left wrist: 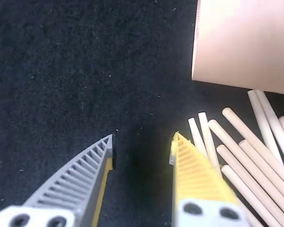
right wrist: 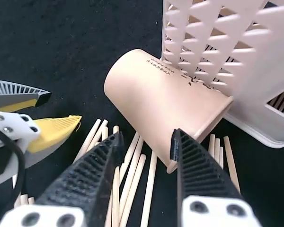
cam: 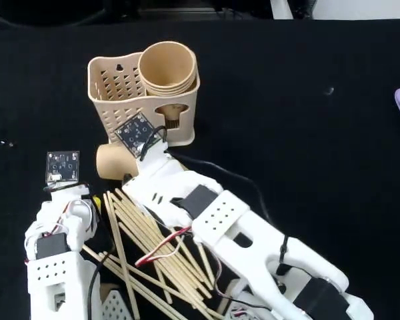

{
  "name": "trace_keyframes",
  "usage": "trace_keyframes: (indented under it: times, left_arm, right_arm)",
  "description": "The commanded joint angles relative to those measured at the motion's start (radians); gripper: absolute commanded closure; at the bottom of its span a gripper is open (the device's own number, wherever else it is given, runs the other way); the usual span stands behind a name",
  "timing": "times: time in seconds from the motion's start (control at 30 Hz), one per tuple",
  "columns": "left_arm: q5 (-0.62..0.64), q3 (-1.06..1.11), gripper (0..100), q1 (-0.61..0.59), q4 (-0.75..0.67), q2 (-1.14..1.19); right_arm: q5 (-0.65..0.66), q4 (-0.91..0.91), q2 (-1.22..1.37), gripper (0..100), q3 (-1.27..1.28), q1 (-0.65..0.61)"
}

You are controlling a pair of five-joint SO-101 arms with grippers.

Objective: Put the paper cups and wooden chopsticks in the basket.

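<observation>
One paper cup (right wrist: 161,106) lies on its side just in front of the basket (right wrist: 213,42), its rim end close against the basket's foot, while stacked cups (cam: 167,67) stand inside the basket. The right gripper (right wrist: 144,146) hangs released over the fallen cup's rim end, jaws spread, holding nothing. The left gripper (left wrist: 142,151), also open and empty, sits farther from the basket, beside the scattered wooden chopsticks (cam: 153,247). A squeeze on that thin round wall could crush it or send it rolling — and the two grippers look near enough to knock together.
</observation>
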Motion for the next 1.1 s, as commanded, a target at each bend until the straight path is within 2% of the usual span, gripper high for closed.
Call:
trace_keyframes:
  times: [0.0,0.2,0.43,0.7,0.87,0.93,1.03,1.07]
  left_arm:
    - [0.009,-0.021,80,-0.01,-0.02,-0.009]
    - [0.009,-0.021,80,-0.005,-0.02,-0.009]
    - [0.009,-0.021,80,-0.005,-0.02,-0.009]
    - [0.008,-0.019,80,-0.008,-0.02,-0.009]
    - [0.008,-0.019,80,-0.01,-0.02,-0.009]
    - [0.006,-0.019,80,-0.01,-0.02,-0.009]
    - [0.006,-0.019,80,-0.01,-0.02,-0.009]
    - [0.006,-0.019,80,-0.01,-0.02,-0.009]
  right_arm:
    - [-0.074,0.018,0.002,82.8,-0.042,0.069]
    - [-0.13,0.011,0.005,77.5,-0.028,0.077]
    - [-0.132,-0.031,0.015,78.0,-0.025,0.077]
    - [-0.129,-0.035,0.18,78.0,-0.108,0.078]
    - [-0.123,-0.032,0.197,78.2,-0.142,0.078]
    - [-0.121,-0.032,0.197,82.9,-0.14,0.078]
    - [-0.069,-0.032,0.197,99.6,-0.136,0.081]
    - [-0.037,-0.029,0.197,97.5,-0.134,0.084]
